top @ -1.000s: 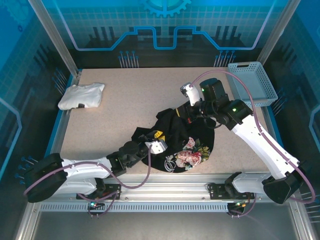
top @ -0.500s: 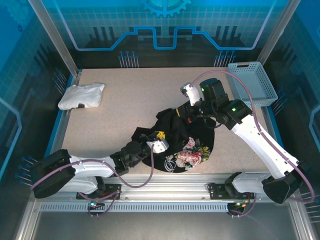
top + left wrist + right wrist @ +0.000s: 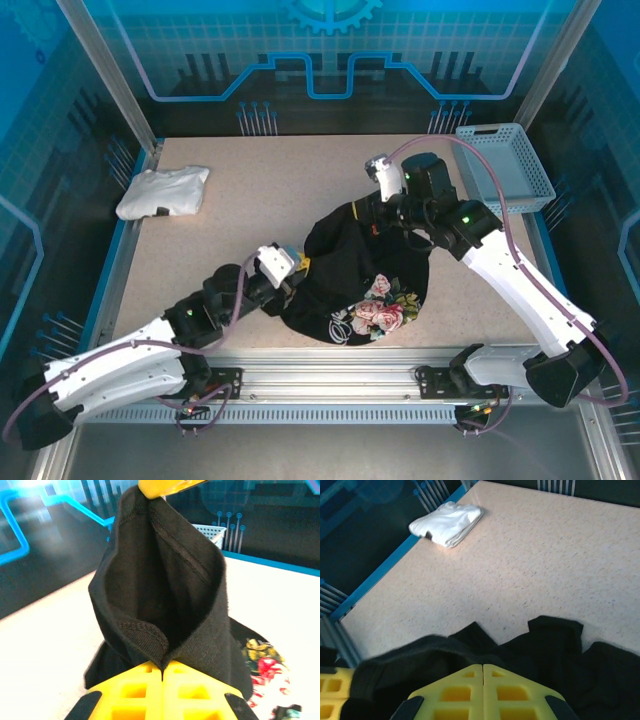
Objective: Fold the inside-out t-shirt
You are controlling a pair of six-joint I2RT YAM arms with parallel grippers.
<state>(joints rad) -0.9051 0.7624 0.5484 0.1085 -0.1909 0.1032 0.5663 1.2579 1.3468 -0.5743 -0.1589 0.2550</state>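
The black floral-print cloth t-shirt [image 3: 365,270] lies crumpled; we see the left gripper [image 3: 298,268] and right gripper [image 3: 374,213] each pinching its edge, a white folded garment [image 3: 163,190] well apart.

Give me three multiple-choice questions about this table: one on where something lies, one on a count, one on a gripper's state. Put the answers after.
1. Where on the table does the white folded garment lie?
A. far left corner
B. near right corner
C. centre

2. How many garments are on the table?
A. one
B. two
C. four

3. What is the left gripper doing?
A. open above bare table
B. shut on the black t-shirt
C. shut on the white garment

Answers:
1 A: the top view shows it by the far left edge.
2 B: only the white garment and the black t-shirt lie there.
3 B: the left wrist view shows its yellow fingers closed with black cloth pinched between them.
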